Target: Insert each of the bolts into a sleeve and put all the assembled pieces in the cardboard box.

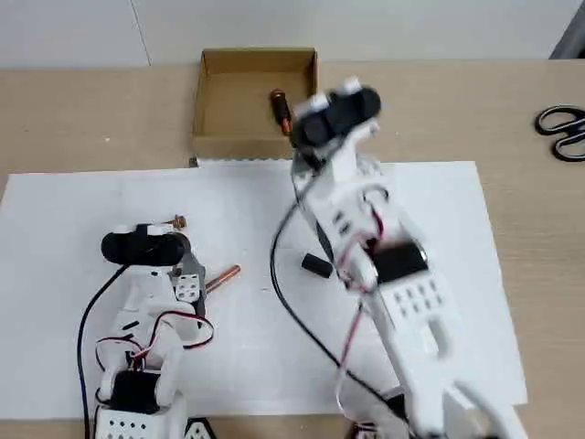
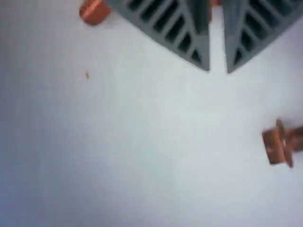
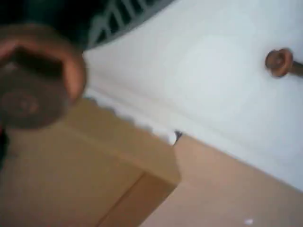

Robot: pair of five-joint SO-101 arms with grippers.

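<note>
Your right gripper (image 1: 287,121) clamps the copper bolt-and-sleeve piece (image 1: 279,102) near the shallow brown cardboard box (image 1: 219,69)'s rim; released here, it may bounce out.

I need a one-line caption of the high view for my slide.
The right arm's hand holds a copper assembled piece over the brown cardboard box.

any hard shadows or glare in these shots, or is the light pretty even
high view: even light, no glare on the paper, only soft shadows; left wrist view: paper dims toward one side, no hard shadow by the sleeve or bolt; right wrist view: held copper piece looks dark against the paper, cardboard box side darker than its top.
</note>
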